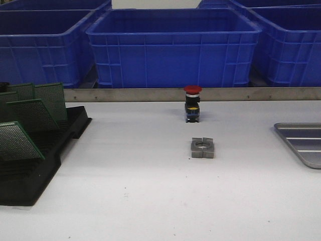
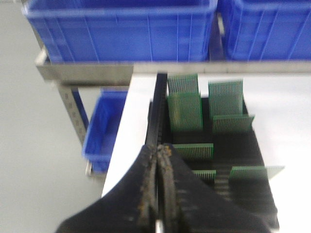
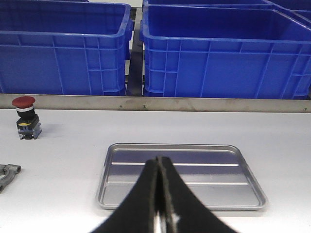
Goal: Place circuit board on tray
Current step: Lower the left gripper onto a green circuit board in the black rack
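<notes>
hovering closed, right claw (image 3: 160, 167) short of tray (image 3: 181, 204); left short of rack.

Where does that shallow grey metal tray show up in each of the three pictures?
Front view: the tray is cut off at the right edge of the table.
Left wrist view: not in it.
Right wrist view: whole, mid-picture, beyond the shut jaws.
Shared landmark: the red-capped button, left of the tray in both views.

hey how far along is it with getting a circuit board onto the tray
Nothing looks done: the tray is empty. All circuit boards stand in the black rack. Nothing is in hand; the left gripper is shut short of the rack, the right gripper shut short of the tray. Picking, carrying and placing remain.
</notes>
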Controlling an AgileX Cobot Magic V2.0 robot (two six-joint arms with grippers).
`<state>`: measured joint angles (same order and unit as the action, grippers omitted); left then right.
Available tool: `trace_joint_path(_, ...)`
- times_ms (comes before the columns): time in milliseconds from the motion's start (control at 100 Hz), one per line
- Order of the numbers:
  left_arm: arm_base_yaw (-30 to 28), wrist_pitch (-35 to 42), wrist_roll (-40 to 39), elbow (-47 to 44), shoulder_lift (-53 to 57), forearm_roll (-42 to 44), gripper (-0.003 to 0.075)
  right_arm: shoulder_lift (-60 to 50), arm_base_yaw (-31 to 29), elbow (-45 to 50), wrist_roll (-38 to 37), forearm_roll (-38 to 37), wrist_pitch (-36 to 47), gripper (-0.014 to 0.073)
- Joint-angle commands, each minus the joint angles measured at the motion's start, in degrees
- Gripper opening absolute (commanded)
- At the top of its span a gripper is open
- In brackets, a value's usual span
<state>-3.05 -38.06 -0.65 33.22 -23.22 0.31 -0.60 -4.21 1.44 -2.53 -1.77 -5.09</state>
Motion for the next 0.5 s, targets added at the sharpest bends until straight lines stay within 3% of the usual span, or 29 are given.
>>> trace_joint_path(0, -0.04, -0.75, -0.75, 5.74, -5.77, 0.17, -0.0020, -1.24, -0.05, 0.07, 0.12, -0.53, 4.46, -0.0061)
trace_joint_path(80, -0.04, -2.77, 0.65, 8.84, -11.48, -0.31, -0.0013, -1.24, -0.05, 0.07, 0.12, -0.53, 4.46, -0.0061)
trace_joint_path(150, -0.04, -5.31, 7.27, 11.63, -16.07, -2.51, 0.0038, -1.24, -0.05, 0.07, 0.12, -0.53, 4.46, -0.0061)
trace_joint_path(250, -0.04, -8.94, 19.70, 15.14, -22.19, -10.17, 0.0202, -1.24, -0.05, 0.07, 0.12, -0.53, 4.46, -0.0061)
trace_joint_path(310, 0.06, -12.42, 33.89, 17.20, -26.18, -17.56, 0.0335, -1.24, -0.05, 0.07, 0.12, -0.53, 4.46, -0.0061)
trace_joint_path(360, 0.29, -13.11, 42.90, 18.10, -28.80, -21.95, 0.0394, -1.24, -0.05, 0.07, 0.12, -0.53, 4.46, -0.0061)
trace_joint_path(490, 0.51, -13.84, 64.93, 18.88, -34.66, -30.23, 0.0408, -1.24, -0.05, 0.07, 0.12, -0.53, 4.46, -0.0061)
